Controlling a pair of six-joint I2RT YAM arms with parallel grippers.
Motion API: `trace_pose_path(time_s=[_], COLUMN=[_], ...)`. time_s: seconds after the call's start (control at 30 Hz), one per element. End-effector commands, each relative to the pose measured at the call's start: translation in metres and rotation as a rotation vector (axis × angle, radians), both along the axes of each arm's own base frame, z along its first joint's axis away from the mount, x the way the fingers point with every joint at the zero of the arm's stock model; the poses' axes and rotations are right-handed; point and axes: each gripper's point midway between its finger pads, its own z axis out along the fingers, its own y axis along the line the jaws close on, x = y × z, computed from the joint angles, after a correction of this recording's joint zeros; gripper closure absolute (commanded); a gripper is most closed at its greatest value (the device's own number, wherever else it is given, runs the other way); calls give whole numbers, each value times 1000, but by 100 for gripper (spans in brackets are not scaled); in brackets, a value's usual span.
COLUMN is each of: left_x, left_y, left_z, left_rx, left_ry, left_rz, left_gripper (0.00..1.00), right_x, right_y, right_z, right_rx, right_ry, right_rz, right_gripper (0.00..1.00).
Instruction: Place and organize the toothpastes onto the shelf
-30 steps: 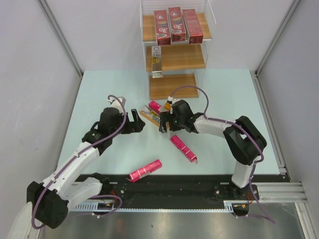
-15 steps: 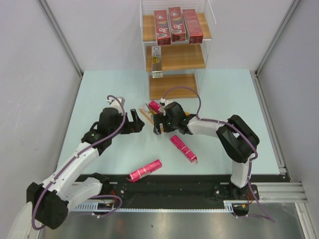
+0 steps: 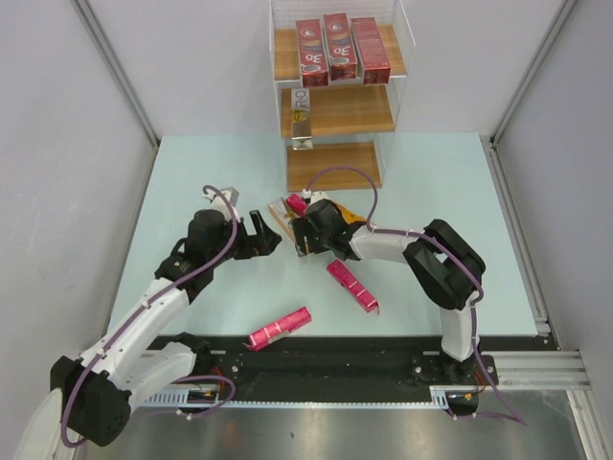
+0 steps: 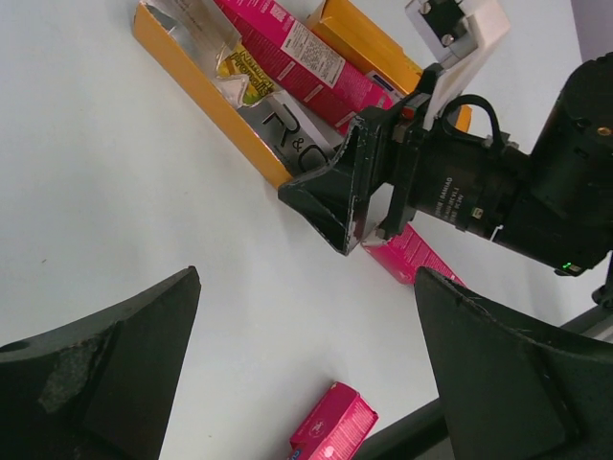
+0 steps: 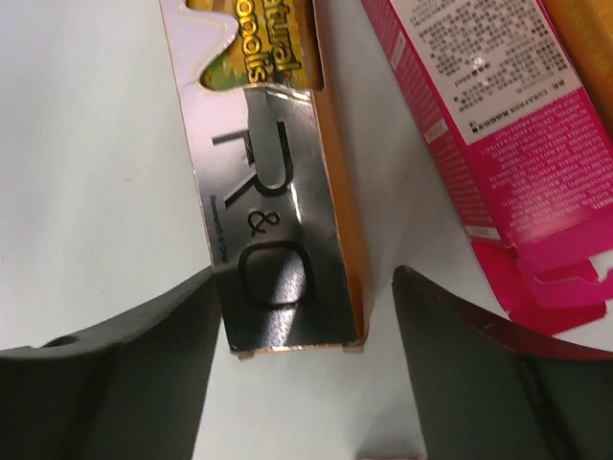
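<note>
The shelf (image 3: 337, 165) stands at the back, with three dark red toothpastes (image 3: 340, 48) on its top board and one orange/silver carton (image 3: 302, 117) lying flat on the middle board. An orange/silver carton (image 3: 284, 218) lies flat on the table beside a pink one (image 3: 297, 203). My right gripper (image 3: 303, 240) is open and straddles the near end of that orange/silver carton (image 5: 278, 240); the left finger (image 5: 124, 364) is at its edge, the right finger is apart. My left gripper (image 3: 266, 233) is open and empty, just left of it (image 4: 306, 278).
Two more pink cartons lie on the table, one at the middle (image 3: 351, 285) and one near the front edge (image 3: 279, 327). Another orange carton (image 4: 369, 48) lies behind the pink one (image 5: 488, 125). The black base rail (image 3: 364, 359) runs along the front.
My right gripper has moved left and now has its open fingers round the end of the orange/silver carton. My left gripper has shifted only slightly.
</note>
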Motion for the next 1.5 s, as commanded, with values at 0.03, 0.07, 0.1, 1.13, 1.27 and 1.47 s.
trace_pose_path(time_s=[0.03,0.07,0.1,1.13,1.27,1.47], left_x=[4,4,4,16,17,21], left_y=[-6,-5,-4,-91,-110,-127], left_z=[11,10,10,62,69,77], left_rx=[-63,-62,-61,-547,-595,-634], left_ry=[-19,-16,-14,-69,-58,-69], left_rz=[-3,1,4,-318,-360,-396], left_gripper=[0,0,0,0,0,3], right_x=[16,15,13,-78,-88,-97], right_y=[19,19,19,-67,-70,-68], right_z=[14,11,10,168,179,188], right_rx=[59,54,53,78,95,122], right_ry=[-50,-42,-34,-289,-330,-342], right_rz=[-3,-1,6,-93,-104,-85], right_gripper=[41,43,46,61,61,61])
